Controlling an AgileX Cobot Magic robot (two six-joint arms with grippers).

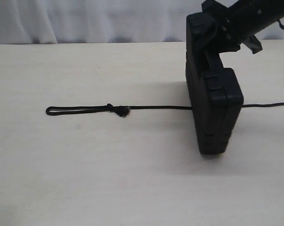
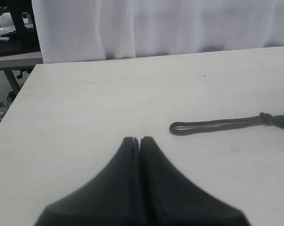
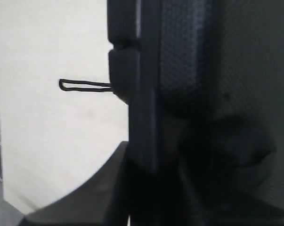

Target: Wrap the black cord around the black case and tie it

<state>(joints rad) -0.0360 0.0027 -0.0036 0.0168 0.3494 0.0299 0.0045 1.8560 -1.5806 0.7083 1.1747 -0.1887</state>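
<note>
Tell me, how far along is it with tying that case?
Barely begun. Done: the black case stands on edge over the black cord, which shows on both sides. In hand: the right pincer grips its top. Remaining: wrapping and tying; the left pincer is shut, holding nothing.

- One black cord (image 1: 156,107), a single unbroken length.
- One narrow loop (image 1: 78,110) at the cord's end, and one bulky knot (image 1: 119,110) beside it. The cord's other end runs out of the exterior view, so any second knot cannot be counted.
- One black case (image 1: 217,113).
- One table (image 1: 85,179) carrying both. A second table (image 2: 14,59) shows at the edge of the left wrist view, with items on it too blurred to count.
- Two hands: one left hand (image 2: 140,140) and one right hand (image 1: 216,29).
- Two fingers (image 2: 118,179) counted on the left hand.
- One white curtain (image 1: 85,19).
</note>
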